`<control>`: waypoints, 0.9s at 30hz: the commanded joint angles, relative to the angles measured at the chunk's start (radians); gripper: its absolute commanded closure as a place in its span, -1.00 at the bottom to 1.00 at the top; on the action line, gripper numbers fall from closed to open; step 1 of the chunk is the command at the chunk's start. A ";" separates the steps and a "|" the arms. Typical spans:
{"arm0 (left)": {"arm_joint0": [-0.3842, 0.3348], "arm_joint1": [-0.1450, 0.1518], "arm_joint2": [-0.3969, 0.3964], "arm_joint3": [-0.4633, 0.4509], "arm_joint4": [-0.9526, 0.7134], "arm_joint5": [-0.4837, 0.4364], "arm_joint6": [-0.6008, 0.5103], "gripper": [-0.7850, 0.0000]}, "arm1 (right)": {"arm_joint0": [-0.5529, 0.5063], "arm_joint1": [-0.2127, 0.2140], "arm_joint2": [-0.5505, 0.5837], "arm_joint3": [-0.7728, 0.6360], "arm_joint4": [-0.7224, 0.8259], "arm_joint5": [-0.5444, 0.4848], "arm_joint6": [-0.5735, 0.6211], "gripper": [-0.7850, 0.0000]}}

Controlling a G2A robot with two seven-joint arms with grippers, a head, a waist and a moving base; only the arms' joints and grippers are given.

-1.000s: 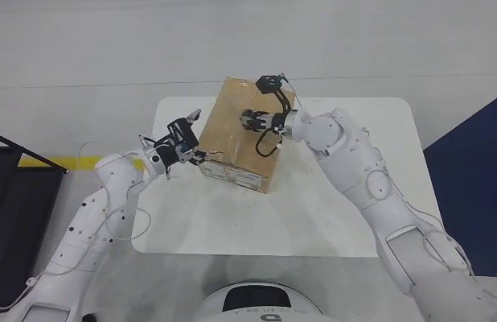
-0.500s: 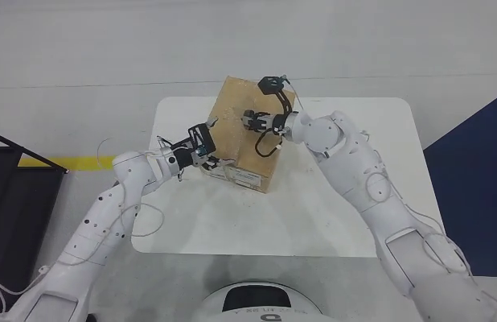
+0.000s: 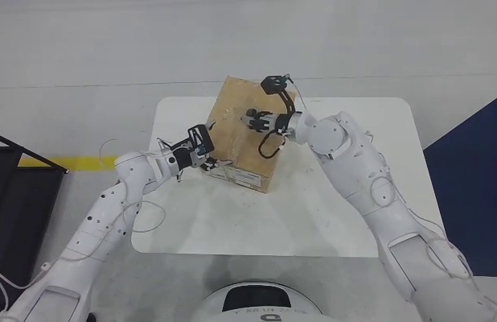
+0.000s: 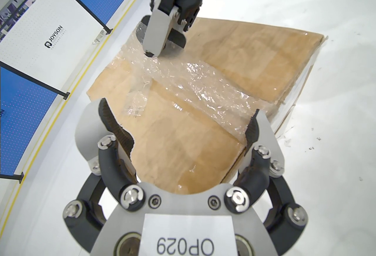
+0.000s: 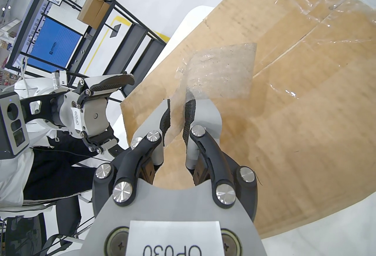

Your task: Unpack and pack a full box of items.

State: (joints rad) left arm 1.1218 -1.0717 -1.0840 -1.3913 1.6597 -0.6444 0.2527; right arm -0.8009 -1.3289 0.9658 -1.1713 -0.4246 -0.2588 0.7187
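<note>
**Tape lift on closed box: left pincer brought to box edge**

The cardboard box (image 3: 244, 133) is seen on the white tabletop (image 3: 337, 217), toward its far side and turned at an angle to the edges. Its top flaps are shut. Clear tape (image 4: 205, 84) runs along the seam between them, wrinkled and partly lifted.

The right pincer (image 5: 179, 106) is placed over the top of the box near its far part. Its fingers are drawn almost together on a loose flap of the tape, which stands up from the cardboard between the pads.

The left pincer (image 4: 179, 110) is spread wide with nothing between its fingers. It is held at the box's left edge, near the corner closest to the robot, and is pointed across the top toward the right pincer. Whether its fingers touch the cardboard cannot be told.

Change noted: one second ago the left pincer was already close to the box's left edge, a little higher than now. Half a second ago it had been brought to the box edge, and it has hardly shifted since. The right pincer and the box are found where they were throughout.
</note>
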 commanded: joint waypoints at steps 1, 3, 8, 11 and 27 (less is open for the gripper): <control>0.000 -0.001 0.003 0.007 -0.006 0.001 -0.003 -1.00 | 0.001 0.001 0.005 -0.003 0.000 0.001 0.005 0.53; 0.004 -0.002 0.004 0.010 -0.017 0.002 -0.006 -1.00 | 0.003 0.003 0.009 -0.011 0.004 0.007 0.015 0.48; 0.018 -0.001 -0.004 0.005 -0.034 0.008 -0.015 -1.00 | 0.011 0.008 0.031 -0.031 0.008 0.021 0.041 0.21; 0.027 -0.001 -0.007 0.001 -0.041 0.012 -0.019 -1.00 | 0.018 0.012 0.048 -0.035 0.011 0.027 0.050 0.07; 0.081 -0.002 -0.025 -0.078 -0.097 0.061 -0.048 -1.00 | -0.004 0.039 0.173 -0.168 0.044 0.120 0.030 -1.00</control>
State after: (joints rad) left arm 1.2013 -1.0734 -1.1086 -1.4644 1.5632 -0.5846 0.2063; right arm -0.7904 -1.2934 1.1314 -1.3122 -0.3828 -0.1366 0.7364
